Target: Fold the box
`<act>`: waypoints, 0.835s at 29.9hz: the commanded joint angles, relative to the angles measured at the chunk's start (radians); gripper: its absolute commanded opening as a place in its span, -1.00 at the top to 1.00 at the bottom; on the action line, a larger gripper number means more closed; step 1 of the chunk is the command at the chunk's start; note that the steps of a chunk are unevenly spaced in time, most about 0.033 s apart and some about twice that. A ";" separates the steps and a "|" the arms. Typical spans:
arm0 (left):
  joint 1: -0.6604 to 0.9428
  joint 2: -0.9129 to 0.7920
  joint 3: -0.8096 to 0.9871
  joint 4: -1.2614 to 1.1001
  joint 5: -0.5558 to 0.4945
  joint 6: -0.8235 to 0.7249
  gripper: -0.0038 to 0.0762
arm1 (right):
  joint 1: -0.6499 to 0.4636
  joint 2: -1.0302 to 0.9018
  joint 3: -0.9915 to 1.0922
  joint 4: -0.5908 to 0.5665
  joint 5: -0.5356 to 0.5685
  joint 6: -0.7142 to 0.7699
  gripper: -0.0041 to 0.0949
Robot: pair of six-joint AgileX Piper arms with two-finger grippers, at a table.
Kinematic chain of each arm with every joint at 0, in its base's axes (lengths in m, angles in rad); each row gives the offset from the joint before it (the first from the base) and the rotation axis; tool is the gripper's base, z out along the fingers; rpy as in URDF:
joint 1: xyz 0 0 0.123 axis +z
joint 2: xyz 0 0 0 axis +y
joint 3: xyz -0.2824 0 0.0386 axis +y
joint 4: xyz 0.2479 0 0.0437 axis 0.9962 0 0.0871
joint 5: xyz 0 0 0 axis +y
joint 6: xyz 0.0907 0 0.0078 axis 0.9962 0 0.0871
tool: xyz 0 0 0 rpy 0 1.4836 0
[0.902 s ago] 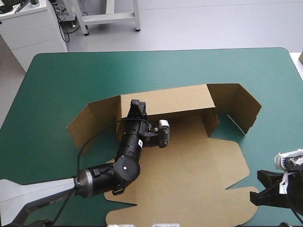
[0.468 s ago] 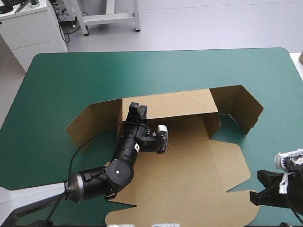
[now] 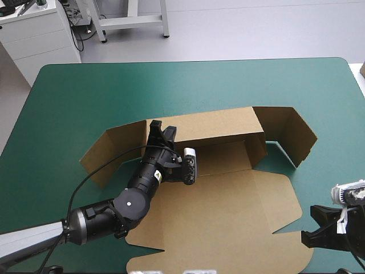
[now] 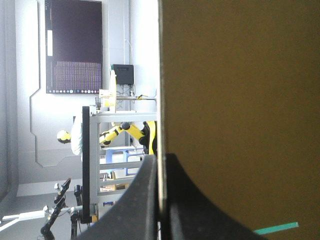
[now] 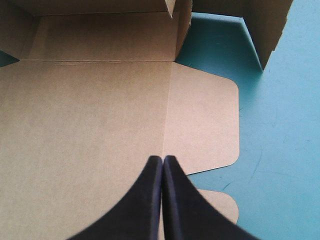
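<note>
The brown box (image 3: 228,211) lies open in the middle of the table, its lid panel flat toward the near edge. Its long back wall (image 3: 217,123) stands raised. My left gripper (image 3: 161,131) is at the left end of that wall's top edge. In the left wrist view the black fingers (image 4: 145,200) are all but shut, with the board's edge (image 4: 160,100) between them. My right gripper (image 3: 319,228) is held up in the air by the table's near right corner. Its fingers (image 5: 162,165) meet in a point over the flat lid panel (image 5: 90,115) and hold nothing.
Two side flaps stand angled off the back wall's ends, the left flap (image 3: 108,149) and the right flap (image 3: 293,134). A rounded tab (image 5: 210,125) of the lid lies flat on the teal-green cover (image 5: 280,130). A scrap of brown board (image 3: 363,69) shows at the table's right edge.
My left arm has swung a little to the left, still gripping the back wall, and the wall and flaps have shifted slightly with it. The right arm has not moved.
</note>
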 commanded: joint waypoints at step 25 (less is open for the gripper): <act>0.000 -0.069 -0.070 -0.010 -0.106 0.033 0.98 | -0.003 0.012 -0.022 -0.018 -0.057 0.002 0.95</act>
